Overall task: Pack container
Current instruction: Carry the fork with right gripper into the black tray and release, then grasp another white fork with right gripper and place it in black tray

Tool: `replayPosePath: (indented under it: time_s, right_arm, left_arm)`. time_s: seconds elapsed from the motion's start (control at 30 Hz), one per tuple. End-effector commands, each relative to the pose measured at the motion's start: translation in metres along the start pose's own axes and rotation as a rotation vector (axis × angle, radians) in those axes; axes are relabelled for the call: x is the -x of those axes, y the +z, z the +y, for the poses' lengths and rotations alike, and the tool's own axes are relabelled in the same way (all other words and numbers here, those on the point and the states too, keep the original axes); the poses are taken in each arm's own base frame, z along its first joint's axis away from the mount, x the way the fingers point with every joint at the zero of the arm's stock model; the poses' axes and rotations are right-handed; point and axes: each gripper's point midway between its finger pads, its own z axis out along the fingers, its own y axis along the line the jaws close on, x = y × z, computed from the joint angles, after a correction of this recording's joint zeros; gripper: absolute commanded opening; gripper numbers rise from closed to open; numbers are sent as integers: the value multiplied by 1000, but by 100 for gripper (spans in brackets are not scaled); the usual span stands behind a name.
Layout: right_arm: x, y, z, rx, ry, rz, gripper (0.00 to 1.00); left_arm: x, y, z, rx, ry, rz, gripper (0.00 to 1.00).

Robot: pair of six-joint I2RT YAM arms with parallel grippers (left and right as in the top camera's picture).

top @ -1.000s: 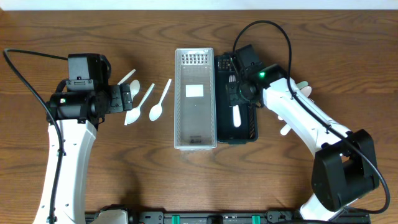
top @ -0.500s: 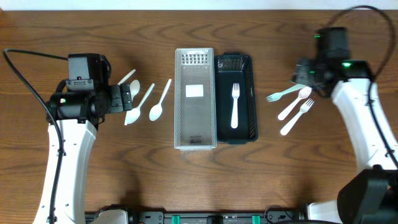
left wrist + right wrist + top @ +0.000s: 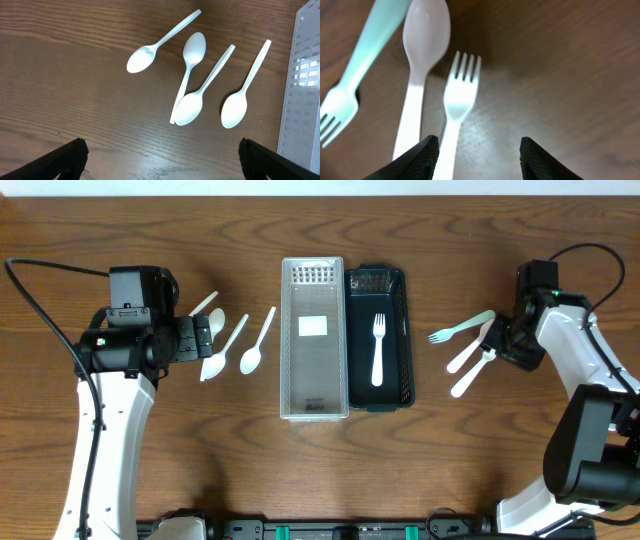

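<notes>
At the centre of the overhead view, the dark basket (image 3: 405, 330) sits touching the clear tray (image 3: 314, 380), and a packed fork (image 3: 378, 350) lies inside the basket. Toward the left, my left gripper (image 3: 205, 338) hovers beside four spoons (image 3: 250, 361). Near the right edge, my right gripper (image 3: 495, 345) is low over three loose pieces: a green fork (image 3: 458, 330), a white spoon (image 3: 462, 358) and a loose fork (image 3: 470, 375), all well apart from the basket.

From the left wrist, my fingers (image 3: 65, 157) show at the two bottom corners, spread wide and empty, with the spoons scattered across the upper frame.

From the right wrist, my fingers (image 3: 427, 152) stand apart with nothing pinched. The loose fork's tines point up-frame, and its handle runs down just beside the left-hand finger, not centred between them.

I judge this fork very light, thin, slightly springy plastic, slick on the wood of the table (image 3: 570, 60). It lies flat, so I would close across the narrow handle near its middle, gently, since a hard squeeze could flick it away.
</notes>
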Motion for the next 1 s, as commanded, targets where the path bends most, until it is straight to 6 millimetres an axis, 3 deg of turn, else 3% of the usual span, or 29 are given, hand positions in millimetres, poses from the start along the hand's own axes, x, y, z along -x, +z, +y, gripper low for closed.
replayPosePath:
  time_s: [0.0,0.43,0.53,0.67,0.73,0.87,0.97]
  right_arm:
    - [-14,16,9,47,26,48,54]
    - [-44,52,1,45,25,55,47]
    - [-46,53,0,41,24,63,38]
    - [-51,53,-3,32,23,81,9]
    - [-52,53,-3,29,22,85,3]
    - [-41,40,-2,34,24,50,1]
    - [-24,7,5,58,23,-3,1]
  left_arm:
    - [5,-2,1,-1,8,-8,98]
    - [5,-2,1,-1,8,-8,98]
    - [5,-2,1,-1,8,-8,98]
    - [5,-2,1,-1,8,-8,98]
    - [5,-2,1,-1,8,-9,98]
    - [5,-2,1,-1,8,-8,98]
    - [5,-2,1,-1,8,-9,98]
